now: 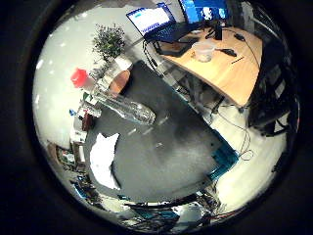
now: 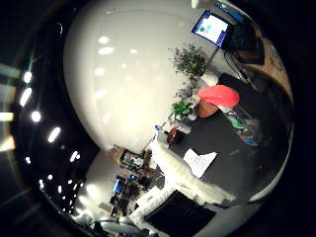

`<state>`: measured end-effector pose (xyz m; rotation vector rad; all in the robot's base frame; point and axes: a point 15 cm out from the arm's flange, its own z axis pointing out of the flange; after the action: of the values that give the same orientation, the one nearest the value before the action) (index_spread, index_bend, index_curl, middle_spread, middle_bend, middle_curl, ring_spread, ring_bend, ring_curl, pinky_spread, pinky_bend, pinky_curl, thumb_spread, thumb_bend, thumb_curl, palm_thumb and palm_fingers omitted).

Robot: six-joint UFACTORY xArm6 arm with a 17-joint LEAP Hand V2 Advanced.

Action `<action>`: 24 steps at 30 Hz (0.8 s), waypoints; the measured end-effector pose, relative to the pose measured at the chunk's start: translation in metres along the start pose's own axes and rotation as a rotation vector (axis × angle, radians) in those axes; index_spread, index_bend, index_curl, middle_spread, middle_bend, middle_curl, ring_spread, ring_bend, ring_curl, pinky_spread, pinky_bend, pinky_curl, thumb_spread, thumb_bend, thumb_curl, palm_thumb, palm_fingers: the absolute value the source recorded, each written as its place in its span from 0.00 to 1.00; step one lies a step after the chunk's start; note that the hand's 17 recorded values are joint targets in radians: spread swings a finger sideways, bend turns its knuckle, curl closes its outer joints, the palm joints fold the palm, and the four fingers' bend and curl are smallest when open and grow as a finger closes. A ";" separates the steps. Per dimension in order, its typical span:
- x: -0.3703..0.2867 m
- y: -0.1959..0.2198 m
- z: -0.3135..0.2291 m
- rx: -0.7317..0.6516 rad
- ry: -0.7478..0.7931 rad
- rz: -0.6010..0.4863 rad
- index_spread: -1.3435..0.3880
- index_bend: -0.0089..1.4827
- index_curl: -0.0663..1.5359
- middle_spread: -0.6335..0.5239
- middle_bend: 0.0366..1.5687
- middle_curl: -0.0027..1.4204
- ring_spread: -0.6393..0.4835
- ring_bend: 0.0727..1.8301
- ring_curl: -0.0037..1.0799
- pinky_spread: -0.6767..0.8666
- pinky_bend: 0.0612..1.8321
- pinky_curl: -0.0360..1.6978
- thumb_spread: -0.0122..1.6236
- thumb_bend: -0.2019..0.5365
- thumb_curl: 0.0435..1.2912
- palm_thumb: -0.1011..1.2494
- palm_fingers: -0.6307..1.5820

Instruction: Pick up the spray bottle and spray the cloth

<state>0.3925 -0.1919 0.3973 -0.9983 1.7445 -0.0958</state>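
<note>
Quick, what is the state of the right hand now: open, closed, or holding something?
Right hand: cannot be told from these views.

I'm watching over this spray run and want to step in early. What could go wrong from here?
1. The clear plastic spray bottle with the red cap stands upright on the dark grey table; it may slip or tip over.
2. The white cloth lies off to the side near the table's edge, so spray could miss it.
3. The wooden bowl and small potted plant sit near the bottle and might get knocked.
</note>
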 end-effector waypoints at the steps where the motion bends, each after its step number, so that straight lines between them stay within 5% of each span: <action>1: 0.001 0.000 0.003 0.003 -0.020 0.012 0.68 0.12 0.23 0.70 0.11 0.23 0.83 0.20 0.20 0.82 0.51 0.11 0.64 0.23 0.32 0.41 0.39; 7: 0.008 -0.004 0.035 0.041 -0.159 0.056 0.69 0.12 0.23 0.72 0.11 0.23 0.84 0.19 0.20 0.83 0.50 0.10 0.65 0.24 0.31 0.41 0.38; 24: 0.039 0.027 0.090 -0.055 -0.208 0.147 0.70 0.12 0.23 0.72 0.11 0.23 0.84 0.19 0.21 0.82 0.50 0.09 0.65 0.24 0.30 0.41 0.37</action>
<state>0.4475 -0.1656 0.3160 -0.8839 1.6297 0.1460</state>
